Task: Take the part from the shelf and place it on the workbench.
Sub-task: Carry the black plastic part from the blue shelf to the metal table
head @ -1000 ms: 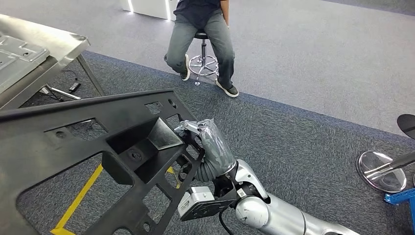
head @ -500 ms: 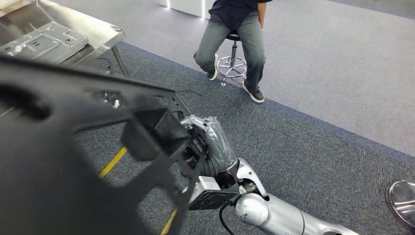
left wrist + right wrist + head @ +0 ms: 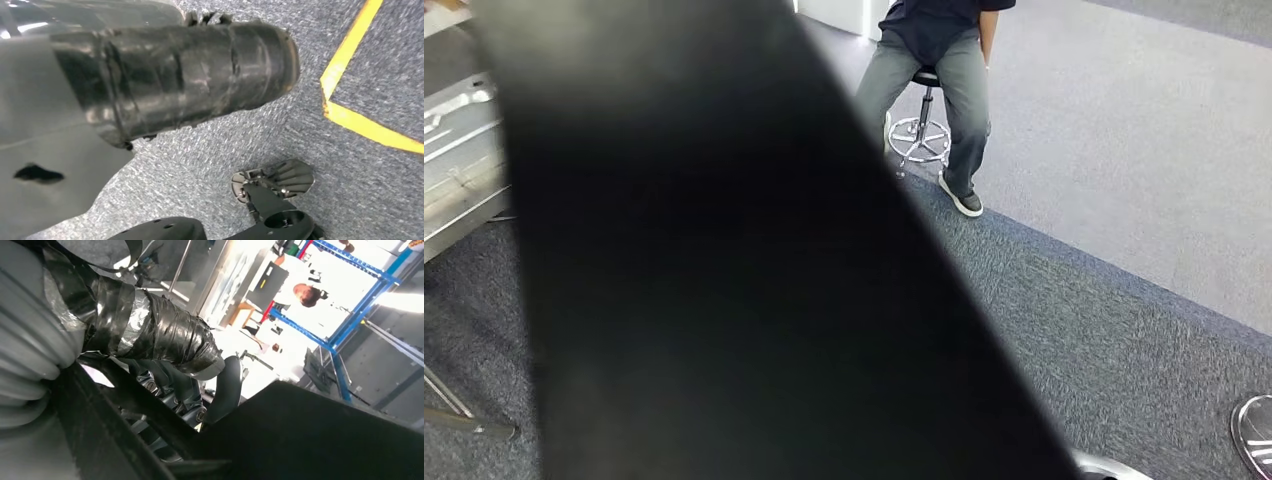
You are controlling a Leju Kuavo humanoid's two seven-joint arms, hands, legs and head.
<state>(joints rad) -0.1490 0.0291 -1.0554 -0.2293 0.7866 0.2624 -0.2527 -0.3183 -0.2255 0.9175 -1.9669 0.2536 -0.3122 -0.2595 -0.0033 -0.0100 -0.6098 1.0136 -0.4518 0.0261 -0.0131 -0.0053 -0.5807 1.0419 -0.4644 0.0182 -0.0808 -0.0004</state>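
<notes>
Swung up close to the robot's head, the part [image 3: 724, 280] now blocks most of its forward view as a dark blur, where a moment ago its cut-outs and the right hand on its edge were plain to see. From that same view the workbench [image 3: 459, 190] has slid to the right, so I'd say the robot has turned, and the person [image 3: 939, 70] on the stool sits beyond. At the right wrist, the right hand [image 3: 165, 370] has its taped thumb and dark fingers wrapped round a black rib of the part, holding it. At the left wrist, the left hand [image 3: 190, 75] hangs open over the grey carpet, away from the part. Judging by this, the carry is under way and the part is not yet set down
</notes>
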